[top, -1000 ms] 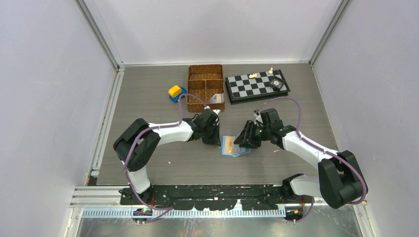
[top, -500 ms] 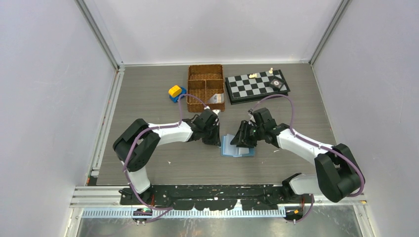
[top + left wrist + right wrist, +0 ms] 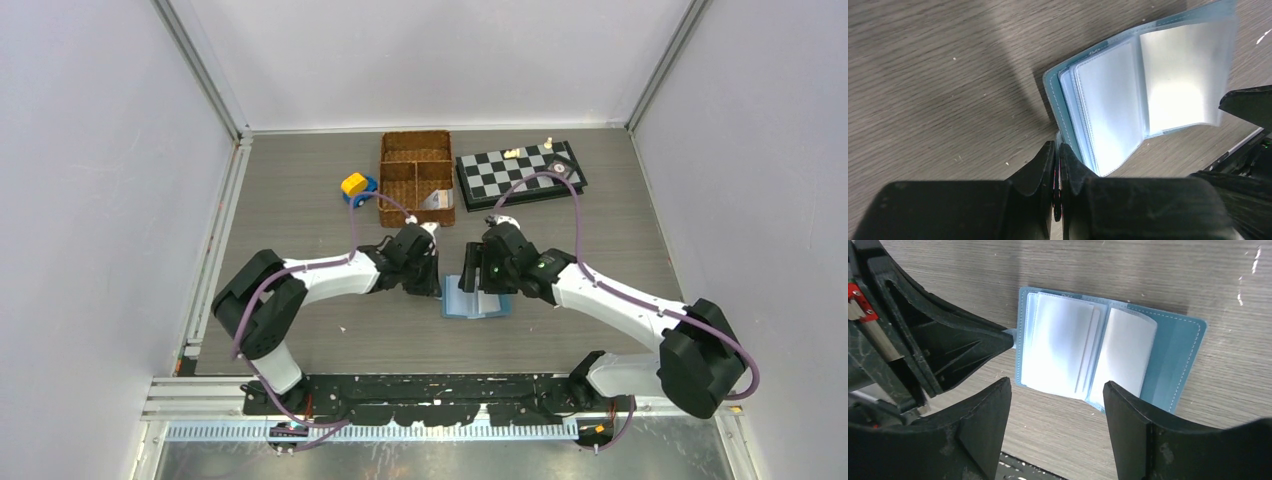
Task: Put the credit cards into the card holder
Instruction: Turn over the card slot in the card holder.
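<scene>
Jaws of left gripper shut, pinching card holder at its left edge on surface. Right gripper jaws wide, empty, over open sleeves. Risk: thin pinch slips, sleeves flop shut. Wicker basket well behind.

Robotics lab cell: white panel walls, aluminium framing, arms bolted to table.

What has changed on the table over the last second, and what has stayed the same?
The right gripper turned above the open card holder and opened its jaws; nothing sits between them. The orange-gold card seen on the holder earlier no longer shows; only clear pockets show. The left gripper still pinches the holder's left edge. Basket and chessboard unchanged.
</scene>
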### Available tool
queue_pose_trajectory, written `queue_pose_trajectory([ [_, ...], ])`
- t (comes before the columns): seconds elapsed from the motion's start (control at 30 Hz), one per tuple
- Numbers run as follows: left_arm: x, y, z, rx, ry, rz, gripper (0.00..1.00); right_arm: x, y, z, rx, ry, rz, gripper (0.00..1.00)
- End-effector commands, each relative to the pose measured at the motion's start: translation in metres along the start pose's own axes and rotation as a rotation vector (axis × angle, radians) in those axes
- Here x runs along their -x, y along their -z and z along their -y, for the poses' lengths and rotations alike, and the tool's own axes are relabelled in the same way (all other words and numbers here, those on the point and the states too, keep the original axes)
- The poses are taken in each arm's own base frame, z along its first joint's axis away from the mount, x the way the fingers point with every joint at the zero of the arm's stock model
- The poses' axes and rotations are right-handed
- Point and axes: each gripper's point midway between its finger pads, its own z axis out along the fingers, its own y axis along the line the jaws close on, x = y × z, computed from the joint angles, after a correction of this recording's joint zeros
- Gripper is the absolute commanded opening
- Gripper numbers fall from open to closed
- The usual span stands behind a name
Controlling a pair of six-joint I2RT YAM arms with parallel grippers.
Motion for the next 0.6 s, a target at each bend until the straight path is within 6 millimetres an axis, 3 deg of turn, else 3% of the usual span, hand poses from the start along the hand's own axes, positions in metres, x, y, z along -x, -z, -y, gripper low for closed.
queue_pose_trajectory([
  [0.0,0.017,0.017,0.002,-0.007,-0.009,0.075,0.11,0.024,0.007,0.007,-0.160,0.067,0.148,0.73],
  [0.1,0.016,0.020,0.000,-0.010,-0.007,0.075,0.14,0.019,-0.003,0.002,-0.202,0.095,0.145,0.74],
  [0.3,0.021,0.033,0.000,-0.019,-0.004,0.103,0.36,0.022,-0.007,-0.002,-0.241,0.093,0.163,0.74],
  [0.57,0.053,0.079,-0.013,0.031,-0.045,0.206,0.66,0.037,0.010,0.000,-0.245,0.096,0.202,0.81],
])
